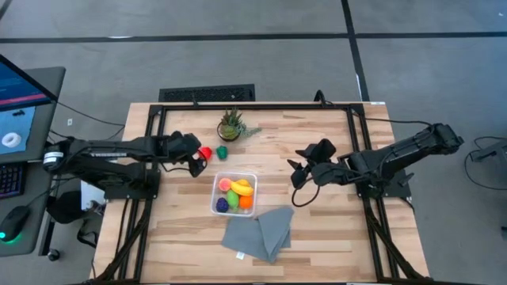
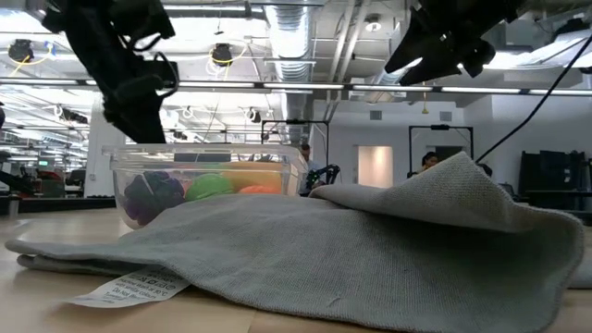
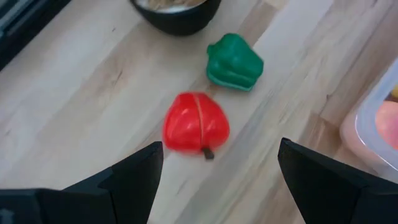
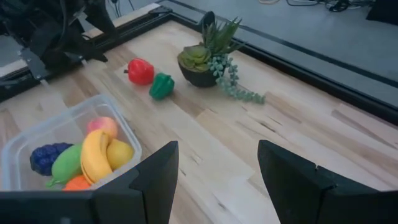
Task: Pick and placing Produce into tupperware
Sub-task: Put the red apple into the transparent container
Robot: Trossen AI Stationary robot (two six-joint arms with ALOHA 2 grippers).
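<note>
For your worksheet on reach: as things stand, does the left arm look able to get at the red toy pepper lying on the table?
Probably yes. The left gripper hovers open right by the red pepper, which lies clear on the wood, apart from the green pepper.

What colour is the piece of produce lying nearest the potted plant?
Dark green pepper, clearest in the left wrist view.

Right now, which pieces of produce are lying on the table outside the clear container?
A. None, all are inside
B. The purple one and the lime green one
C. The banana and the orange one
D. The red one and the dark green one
D: the red piece and the dark green piece lie on the wood beside the potted plant, while the other pieces sit inside the container.
</note>
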